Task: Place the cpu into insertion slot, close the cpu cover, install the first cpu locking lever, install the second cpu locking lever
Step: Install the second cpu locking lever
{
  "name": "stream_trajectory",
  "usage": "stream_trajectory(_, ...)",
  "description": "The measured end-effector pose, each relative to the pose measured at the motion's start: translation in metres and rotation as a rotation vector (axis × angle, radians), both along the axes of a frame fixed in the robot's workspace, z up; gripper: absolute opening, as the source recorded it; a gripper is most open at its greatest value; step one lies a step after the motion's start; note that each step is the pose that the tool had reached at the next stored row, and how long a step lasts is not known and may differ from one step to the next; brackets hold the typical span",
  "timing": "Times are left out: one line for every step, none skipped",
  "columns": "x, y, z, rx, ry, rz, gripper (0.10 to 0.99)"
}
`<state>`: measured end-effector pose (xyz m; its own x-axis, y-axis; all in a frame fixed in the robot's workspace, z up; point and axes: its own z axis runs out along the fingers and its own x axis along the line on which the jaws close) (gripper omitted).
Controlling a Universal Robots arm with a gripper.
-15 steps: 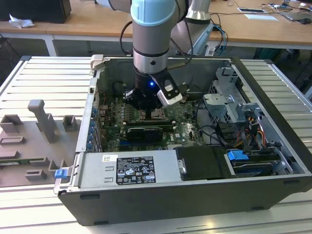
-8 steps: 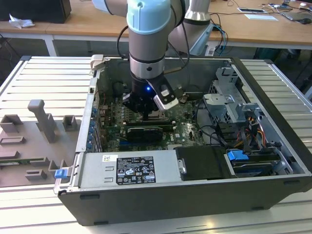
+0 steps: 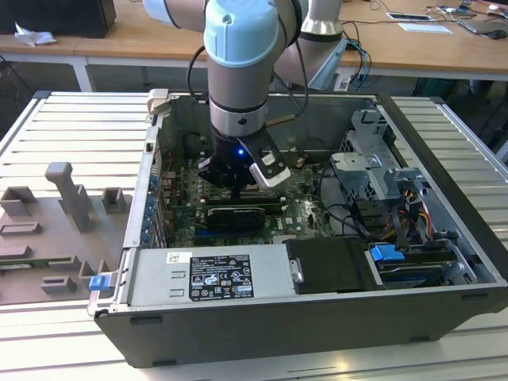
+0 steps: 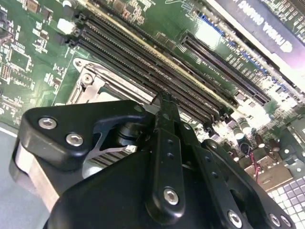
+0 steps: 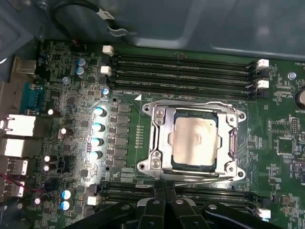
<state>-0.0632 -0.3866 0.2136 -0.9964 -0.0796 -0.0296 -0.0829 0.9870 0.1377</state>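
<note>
The cpu [image 5: 193, 140] sits in the insertion slot [image 5: 164, 143] mid-motherboard, the cpu cover [image 5: 232, 114] down around it. The end effector [image 5: 165, 191], clenched and empty, touches a lever [image 5: 200, 177] at the socket's edge; press steadily so it hooks.

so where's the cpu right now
In the first wrist view the cpu sits in the insertion slot on the green board, framed by the cpu cover, between two banks of long black slots.

Arm [image 3: 240, 71] reaches into open PC case [image 3: 444, 238]; hand [image 3: 238, 184] low over board.
</note>
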Motion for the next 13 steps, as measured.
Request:
stream_trajectory(-0.0008, -0.0011, -0.0005, 0.007, -0.0006, 0.004, 0.106)
stream_trajectory(-0.0014, -0.002, -0.0009, 0.011, -0.0009, 0.008, 0.106)
stream_trajectory(-0.002, -0.0027, -0.0011, 0.014, -0.0011, 0.011, 0.106)
stream_trajectory(-0.0032, -0.0039, -0.0015, 0.02, -0.0012, 0.015, 0.106)
stream_trajectory(-0.0054, -0.0048, -0.0019, 0.027, -0.0011, 0.019, 0.106)
stream_trajectory(-0.0074, -0.005, -0.0019, 0.032, -0.0012, 0.019, 0.106)
stream_trajectory(-0.0085, -0.0049, -0.002, 0.035, -0.0013, 0.019, 0.106)
stream_trajectory(-0.0096, -0.0049, -0.0021, 0.039, -0.0013, 0.02, 0.106)
stream_trajectory(-0.0107, -0.0049, -0.0025, 0.043, -0.0013, 0.02, 0.106)
stream_trajectory(-0.0116, -0.0049, -0.0034, 0.046, -0.0014, 0.02, 0.106)
stream_trajectory(-0.0122, -0.0049, -0.0043, 0.049, -0.0016, 0.02, 0.106)
stream_trajectory(-0.013, -0.0049, -0.0056, 0.053, -0.0015, 0.02, 0.106)
stream_trajectory(-0.0134, -0.005, -0.0072, 0.06, -0.0014, 0.02, 0.106)
